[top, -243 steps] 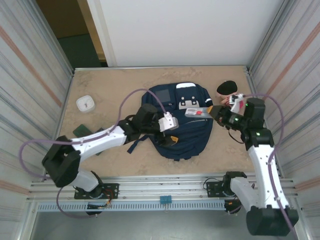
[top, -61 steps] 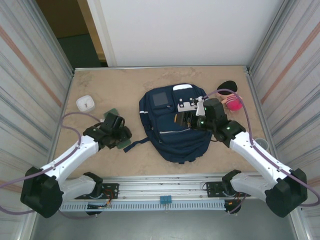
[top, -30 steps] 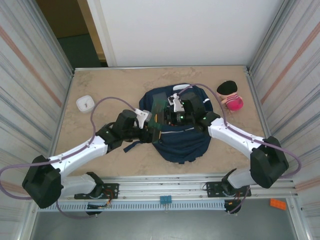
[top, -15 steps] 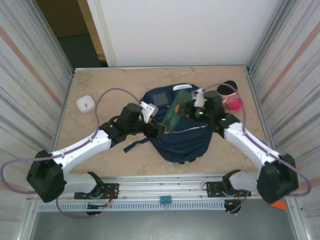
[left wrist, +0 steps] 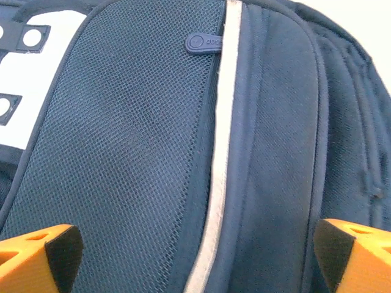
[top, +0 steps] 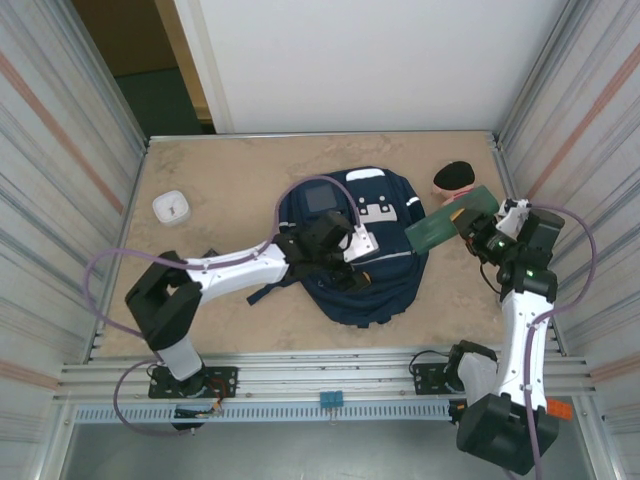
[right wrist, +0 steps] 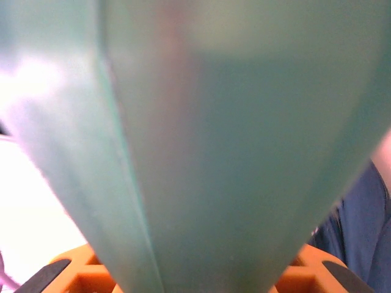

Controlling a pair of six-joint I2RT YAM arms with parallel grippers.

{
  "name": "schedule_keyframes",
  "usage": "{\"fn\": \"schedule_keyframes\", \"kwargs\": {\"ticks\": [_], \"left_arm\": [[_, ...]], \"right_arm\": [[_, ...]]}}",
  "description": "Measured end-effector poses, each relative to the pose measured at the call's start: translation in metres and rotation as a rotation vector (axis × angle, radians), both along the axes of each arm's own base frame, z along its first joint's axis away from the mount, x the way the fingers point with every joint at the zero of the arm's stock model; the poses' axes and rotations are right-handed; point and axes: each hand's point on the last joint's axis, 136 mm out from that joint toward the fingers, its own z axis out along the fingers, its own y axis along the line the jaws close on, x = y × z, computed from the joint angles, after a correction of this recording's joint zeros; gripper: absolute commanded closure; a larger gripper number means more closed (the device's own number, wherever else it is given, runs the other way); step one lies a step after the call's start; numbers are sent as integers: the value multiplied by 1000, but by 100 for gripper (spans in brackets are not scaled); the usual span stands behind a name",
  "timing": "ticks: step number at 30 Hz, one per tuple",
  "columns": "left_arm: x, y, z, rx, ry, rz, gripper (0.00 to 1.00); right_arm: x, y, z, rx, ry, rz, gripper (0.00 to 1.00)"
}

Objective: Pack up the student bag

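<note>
Status: student bag (top: 385, 290) lies flat at the centre of the top view, front panel up. Left gripper (left wrist: 195, 247) hangs low over the bag's mesh panel, fingers spread wide with nothing between them. Right gripper (top: 472, 226) is at the right of the frame, just off the bag's upper right corner. It's clamped on a thick green case (top: 445, 222), and the wrist view has the case running between the orange fingers (right wrist: 305, 271).

We read the step as getting the case into the bag. We can't tell from these views whether the main compartment is open.

How we'd do it:
- Left pinches fabric by the zip pull (left wrist: 204, 43) and lifts to make a mouth.
- Right brings the case in edge-first, squared to that opening.
- Slide rather than shove, since a thick case will probably snag on the lip.
- Let go only once most of it is inside.
</note>
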Motion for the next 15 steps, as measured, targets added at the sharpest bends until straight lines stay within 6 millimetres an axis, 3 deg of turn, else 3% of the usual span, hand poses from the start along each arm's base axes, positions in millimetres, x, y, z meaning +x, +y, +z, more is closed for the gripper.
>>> {"fn": "schedule_keyframes", "kwargs": {"ticks": [7, 15], "left_arm": [[12, -11, -14, 54, -38, -31, 1], [-6, -14, -13, 55, -57, -142, 1]], "right_arm": [[-8, 7, -6, 22, 30, 39, 77], [-9, 5, -8, 26, 39, 32, 76]]}}
